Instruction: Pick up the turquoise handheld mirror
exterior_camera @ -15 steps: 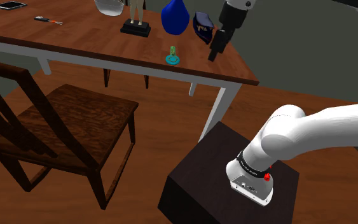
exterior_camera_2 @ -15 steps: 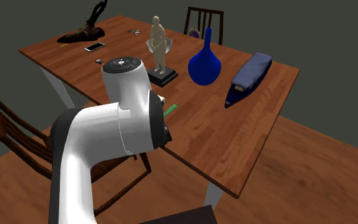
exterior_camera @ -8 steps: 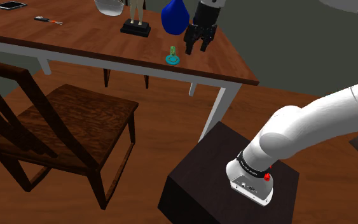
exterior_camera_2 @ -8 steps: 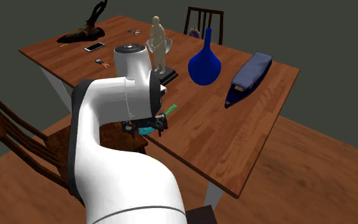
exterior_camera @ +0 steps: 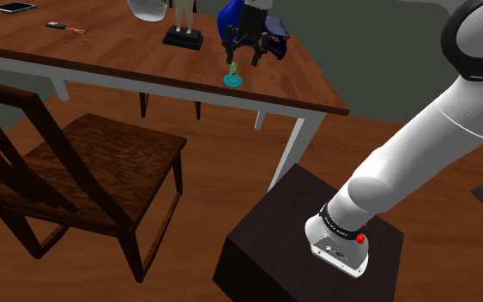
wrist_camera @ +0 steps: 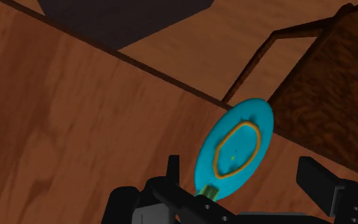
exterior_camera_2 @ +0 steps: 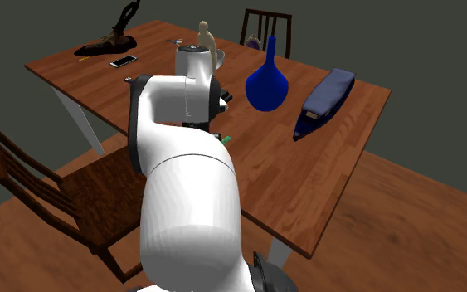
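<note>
On the wooden worktop (exterior_camera: 128, 51), near its front edge, rests the turquoise handheld mirror (exterior_camera: 233, 79), and the gripper (exterior_camera: 245, 58), a moment ago off to its right in the shoulder view, now hangs over it, fingers apart around it.

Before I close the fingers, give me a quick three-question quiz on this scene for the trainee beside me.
1. True or false: the gripper is shut on the mirror.
2. Which of these stands closest to the gripper on the table? A phone, B blue vase, C chair.
3. Fill in: the mirror's handle is coloured ____.
Key: 1 false, the fingers stand apart above it; 2 B; 3 green.
</note>
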Robot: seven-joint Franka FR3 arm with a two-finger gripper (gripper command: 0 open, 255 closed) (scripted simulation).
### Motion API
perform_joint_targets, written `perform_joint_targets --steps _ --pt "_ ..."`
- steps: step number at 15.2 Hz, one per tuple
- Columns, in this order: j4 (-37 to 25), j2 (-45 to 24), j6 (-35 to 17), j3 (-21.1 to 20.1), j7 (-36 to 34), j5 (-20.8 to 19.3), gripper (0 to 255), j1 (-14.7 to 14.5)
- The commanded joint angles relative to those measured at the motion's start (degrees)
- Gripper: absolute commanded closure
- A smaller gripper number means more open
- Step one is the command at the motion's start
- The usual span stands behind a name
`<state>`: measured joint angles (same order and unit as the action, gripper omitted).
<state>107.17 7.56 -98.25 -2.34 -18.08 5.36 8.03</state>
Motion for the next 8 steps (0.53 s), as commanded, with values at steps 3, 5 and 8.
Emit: perform_joint_targets --steps 3,5,8 --pt "-8.45 -9.27 0.36 1.10 -6.63 1.91 0 1.33" --pt "-8.59 -10.22 -0.33 1.26 -7.19 2.16 0 1.47" --pt "-6.30 -10.24 -2.61 1.24 -6.92 2.21 0 1.44"
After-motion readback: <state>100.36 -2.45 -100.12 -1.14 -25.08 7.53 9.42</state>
